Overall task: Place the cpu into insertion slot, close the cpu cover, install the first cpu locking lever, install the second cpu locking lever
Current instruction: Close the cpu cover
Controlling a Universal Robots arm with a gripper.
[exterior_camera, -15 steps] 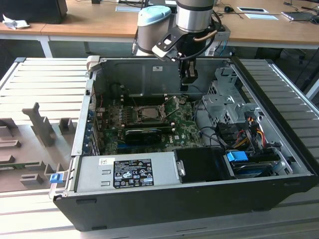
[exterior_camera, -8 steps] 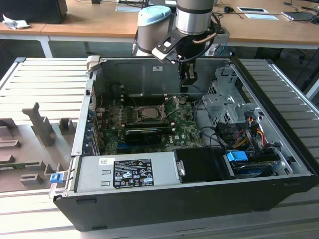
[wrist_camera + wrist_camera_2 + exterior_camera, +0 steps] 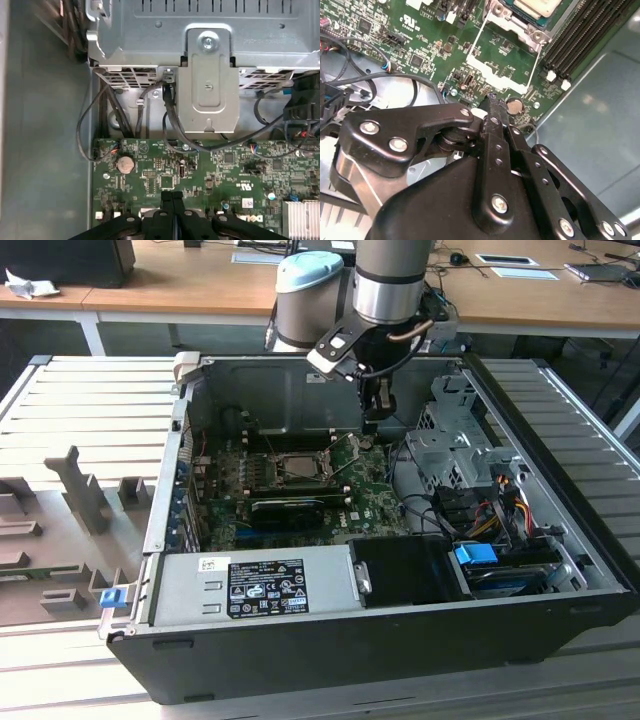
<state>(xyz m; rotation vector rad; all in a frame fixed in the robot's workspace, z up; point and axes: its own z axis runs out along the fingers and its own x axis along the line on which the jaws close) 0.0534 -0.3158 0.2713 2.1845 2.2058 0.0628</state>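
The gripper (image 3: 376, 425) is hanging in the upper centre of the exterior view, just above the far edge of the green board (image 3: 375, 502) and beside the drive cage (image 3: 450, 435). In the first wrist view its fingers (image 3: 166, 200) are pressing together with no gap and are carrying nothing. The cpu (image 3: 300, 468) is lying left of centre in the exterior view, seated in the insertion slot (image 3: 272, 470), well apart from the gripper. In the second wrist view the cpu cover (image 3: 520, 27) is appearing to lie down around the chip. Two thin lever wires (image 3: 476, 44) are standing out over the board, apparently unlatched.

Risks, as judged:
- The fingertips are hovering near the coin cell (image 3: 514, 106) and small board parts, so a steep descent is risking a strike.
- A closed tip is liable to slip off a springy wire, letting it snap back.
- Loose cables (image 3: 167, 112) are running near the wrist and inviting a snag.
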